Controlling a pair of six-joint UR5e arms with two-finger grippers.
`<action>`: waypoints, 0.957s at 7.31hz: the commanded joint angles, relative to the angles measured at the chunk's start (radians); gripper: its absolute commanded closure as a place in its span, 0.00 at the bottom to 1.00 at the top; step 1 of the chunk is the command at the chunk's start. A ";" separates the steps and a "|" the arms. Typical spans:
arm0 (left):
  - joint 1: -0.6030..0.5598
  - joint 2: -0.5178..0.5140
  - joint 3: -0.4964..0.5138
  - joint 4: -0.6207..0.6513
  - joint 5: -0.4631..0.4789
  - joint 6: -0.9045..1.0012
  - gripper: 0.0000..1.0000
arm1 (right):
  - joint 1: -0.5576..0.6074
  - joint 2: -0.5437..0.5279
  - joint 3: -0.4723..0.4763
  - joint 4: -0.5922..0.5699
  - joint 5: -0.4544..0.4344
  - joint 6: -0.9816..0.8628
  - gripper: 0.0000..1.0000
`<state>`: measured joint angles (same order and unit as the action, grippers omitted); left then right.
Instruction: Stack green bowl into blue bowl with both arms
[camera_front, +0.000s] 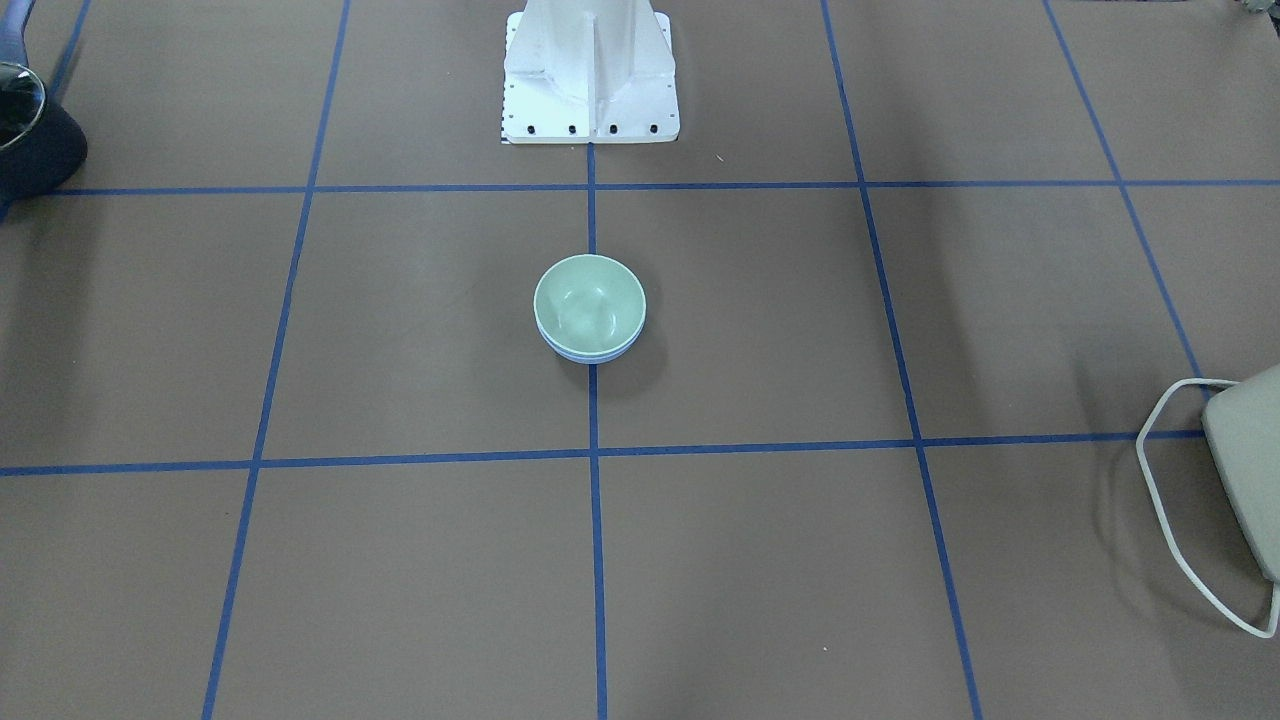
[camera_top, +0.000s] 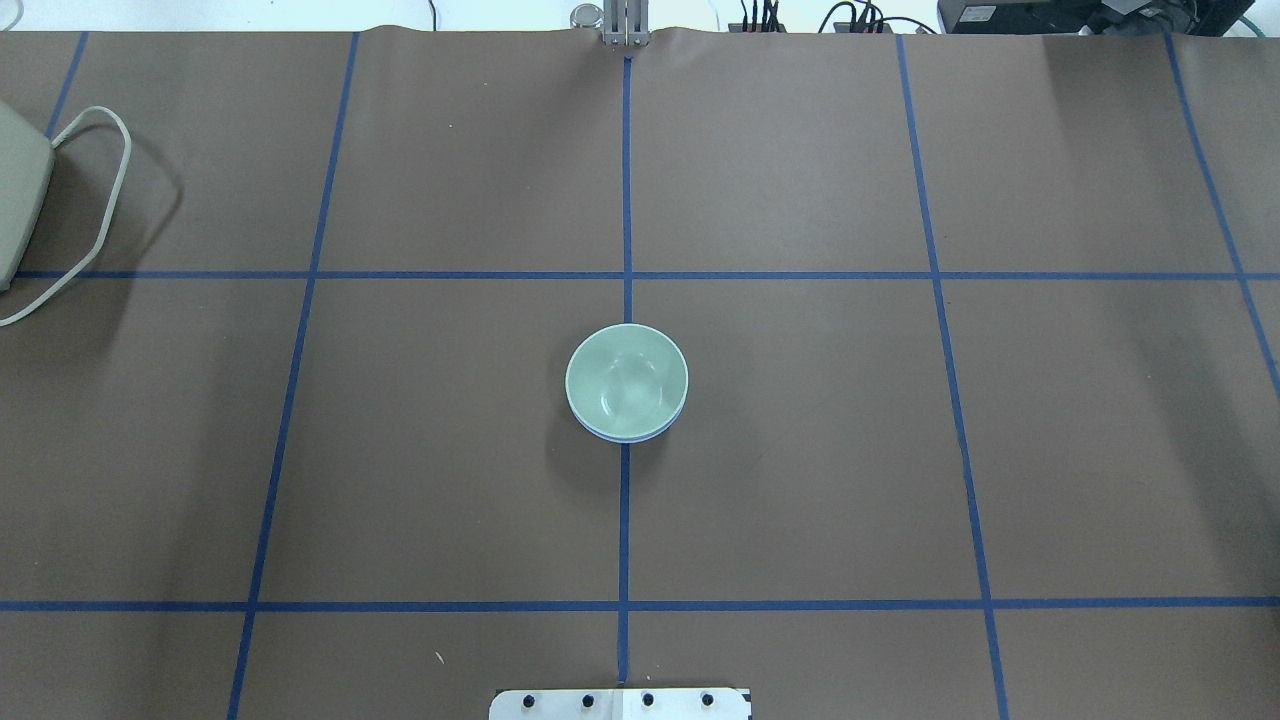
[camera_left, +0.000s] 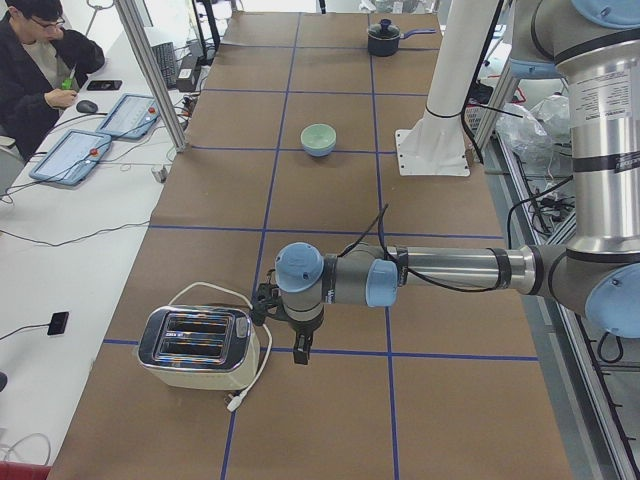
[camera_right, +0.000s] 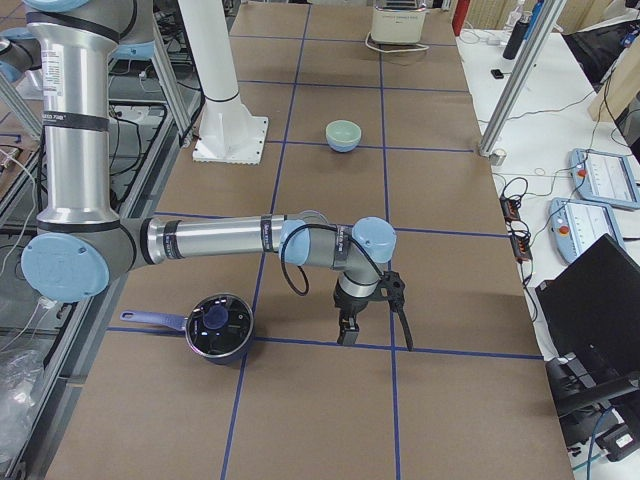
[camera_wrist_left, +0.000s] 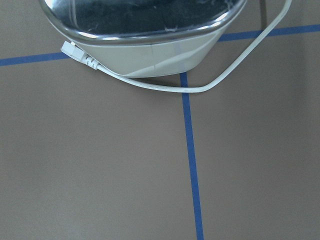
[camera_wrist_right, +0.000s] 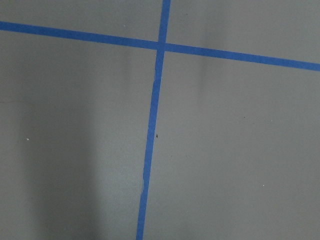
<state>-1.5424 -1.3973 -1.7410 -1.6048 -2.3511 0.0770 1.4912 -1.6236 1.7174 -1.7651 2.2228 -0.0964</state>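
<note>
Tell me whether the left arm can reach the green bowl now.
Probably yes: the green bowl sits in the blue bowl mid-table, with nothing between it and the left gripper by the toaster.

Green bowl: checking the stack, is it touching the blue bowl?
Touching: the overhead view shows the green bowl nested inside the blue bowl, only its rim showing.

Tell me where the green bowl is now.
In the overhead view, the green bowl sits nested in the blue bowl, mid-frame on the central blue tape line.
</note>
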 joint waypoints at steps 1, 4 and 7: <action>0.001 0.003 -0.006 -0.001 0.001 0.001 0.01 | 0.004 -0.013 0.001 0.007 0.004 0.000 0.00; -0.001 0.006 -0.012 -0.001 0.003 0.001 0.01 | 0.004 -0.024 0.010 0.013 0.005 -0.003 0.00; -0.002 0.008 -0.012 0.000 0.004 0.001 0.01 | 0.003 -0.030 0.013 0.013 0.006 -0.002 0.00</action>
<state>-1.5442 -1.3904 -1.7532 -1.6051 -2.3472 0.0782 1.4949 -1.6525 1.7303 -1.7519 2.2283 -0.0983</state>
